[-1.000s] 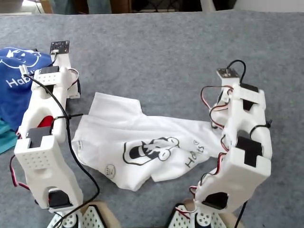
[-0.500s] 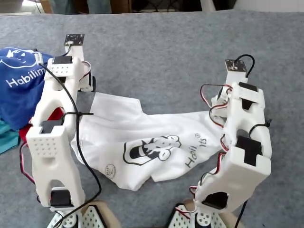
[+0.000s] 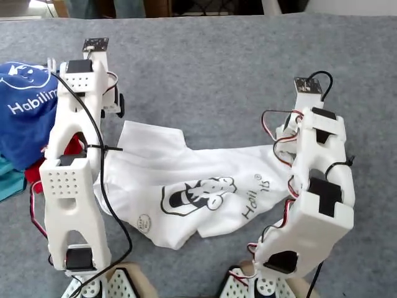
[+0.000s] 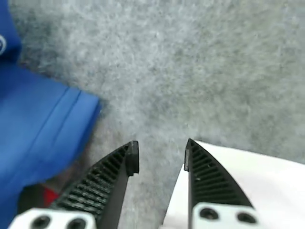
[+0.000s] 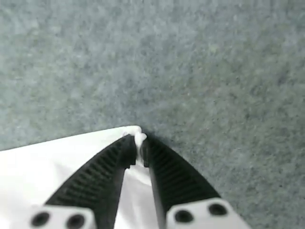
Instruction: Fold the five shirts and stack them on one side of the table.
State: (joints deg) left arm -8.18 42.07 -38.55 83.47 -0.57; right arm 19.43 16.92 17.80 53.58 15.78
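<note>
A white shirt (image 3: 186, 186) with a black cartoon print lies crumpled on the grey table between the two arms. My right gripper (image 5: 139, 139) is shut on a corner of the white shirt (image 5: 57, 162), at the shirt's right end near the right arm (image 3: 313, 167). My left gripper (image 4: 161, 157) is open just above the table at the shirt's upper left corner (image 4: 257, 176), with grey felt between its fingers. A blue shirt (image 3: 25, 105) lies bunched at the left edge, and its blue cloth (image 4: 38, 124) lies beside the left gripper.
Under the blue shirt at the left edge lie a red piece of cloth (image 3: 34, 174) and a teal one (image 3: 7, 180). The grey felt table (image 3: 211, 68) stretches bare behind both arms. Black and red cables hang along the arms.
The left arm has swung toward the far side and to the right, to the shirt's upper left corner. The right arm pulled the shirt's right end slightly farther away and now holds still.
</note>
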